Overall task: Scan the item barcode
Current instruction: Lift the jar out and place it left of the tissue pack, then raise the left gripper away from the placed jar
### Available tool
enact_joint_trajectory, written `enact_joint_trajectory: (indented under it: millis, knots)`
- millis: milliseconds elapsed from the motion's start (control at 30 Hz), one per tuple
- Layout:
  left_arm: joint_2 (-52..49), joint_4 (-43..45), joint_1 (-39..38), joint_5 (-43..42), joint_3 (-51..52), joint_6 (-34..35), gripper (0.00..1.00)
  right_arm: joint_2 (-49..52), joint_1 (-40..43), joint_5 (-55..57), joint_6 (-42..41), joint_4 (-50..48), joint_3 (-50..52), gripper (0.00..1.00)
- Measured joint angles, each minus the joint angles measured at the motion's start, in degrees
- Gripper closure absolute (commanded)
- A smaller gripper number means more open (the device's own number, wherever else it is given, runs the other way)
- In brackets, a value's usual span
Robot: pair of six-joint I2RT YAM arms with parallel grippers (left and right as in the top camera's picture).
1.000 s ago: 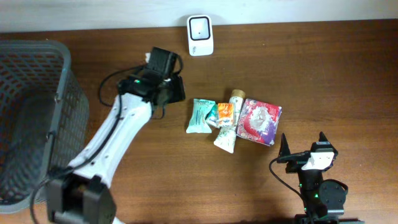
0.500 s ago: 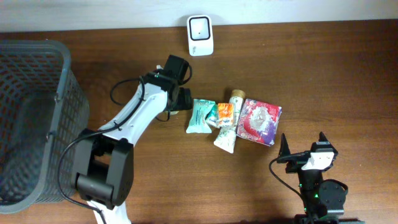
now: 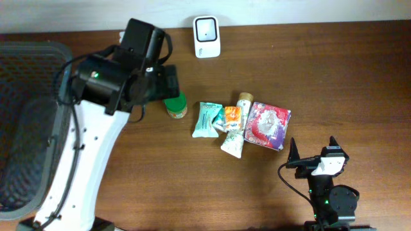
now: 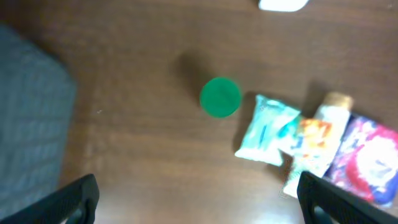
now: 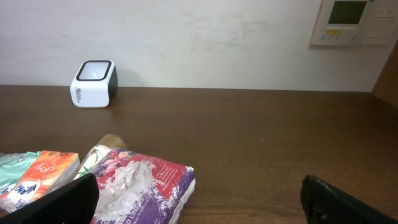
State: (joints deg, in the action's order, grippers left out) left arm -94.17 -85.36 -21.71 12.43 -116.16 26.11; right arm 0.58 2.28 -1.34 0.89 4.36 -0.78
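A small jar with a green lid (image 3: 175, 105) stands upright on the brown table, left of a row of packs. In the left wrist view the green lid (image 4: 220, 97) lies well below me. My left gripper (image 3: 162, 85) hangs high above it, open and empty; its fingertips (image 4: 79, 198) frame bare wood around the left gripper (image 4: 199, 205). The white barcode scanner (image 3: 207, 27) sits at the table's back edge, and the scanner (image 5: 94, 83) faces the right wrist camera. My right gripper (image 3: 313, 153) rests open at the front right, with nothing in the right gripper (image 5: 199, 202).
Right of the jar lie a teal pack (image 3: 207, 120), an orange pack (image 3: 232, 116), a tube (image 3: 236, 133) and a purple-red pack (image 3: 268, 125). A dark mesh basket (image 3: 38, 58) fills the left edge. A wall panel (image 5: 348, 22) hangs behind.
My left gripper opened beside the teal pack and rose up and to the left, leaving the green-lidded jar standing on the table. The right arm has not moved.
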Motion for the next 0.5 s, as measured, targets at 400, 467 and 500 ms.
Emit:
enact_joint_trajectory:
  millis: [400,467,500]
  knots:
    - [1.1,-11.2,18.4,-2.6,0.0,2.4,0.01,0.0,0.0,0.0,0.0,0.0,0.0,0.01]
    - [1.1,-11.2,18.4,-2.9,0.0,2.4,0.01,0.0,0.0,0.0,0.0,0.0,0.0,0.01]
    - [1.1,-11.2,18.4,-3.0,0.0,2.4,0.01,0.0,0.0,0.0,0.0,0.0,0.0,0.01]
